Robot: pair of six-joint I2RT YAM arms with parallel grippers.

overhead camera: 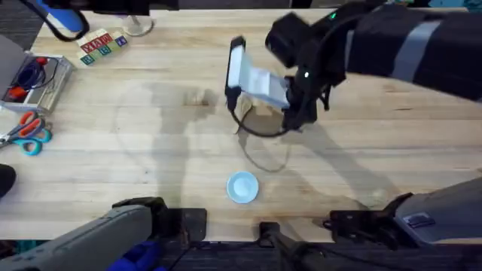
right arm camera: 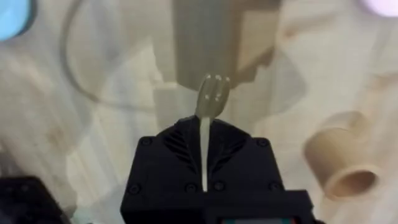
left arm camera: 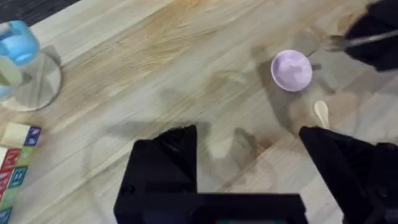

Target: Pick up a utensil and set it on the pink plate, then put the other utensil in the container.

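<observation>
Gripping the wooden fork (right arm camera: 211, 99) by its flat handle, your right gripper (right arm camera: 205, 155) had its fingers pressed together on it, tines sticking out past the fingertips above the wooden table (overhead camera: 151, 150). In the overhead view that right arm reached across the middle of the table, its gripper (overhead camera: 235, 98) hanging over the far centre. Your left gripper (left arm camera: 249, 155) had its black fingers (left arm camera: 168, 155) spread wide with nothing between them, bare table showing in the gap. From the left wrist view you could see the pink plate (left arm camera: 291, 70) lying on the table, with the bowl of the wooden spoon (left arm camera: 321, 113) just beside it, nearer the camera. The tan container (right arm camera: 344, 163) stood upright in the right wrist view, its open mouth showing. A light blue plate (overhead camera: 242, 187) sat alone near the front edge, well apart from the fork.
</observation>
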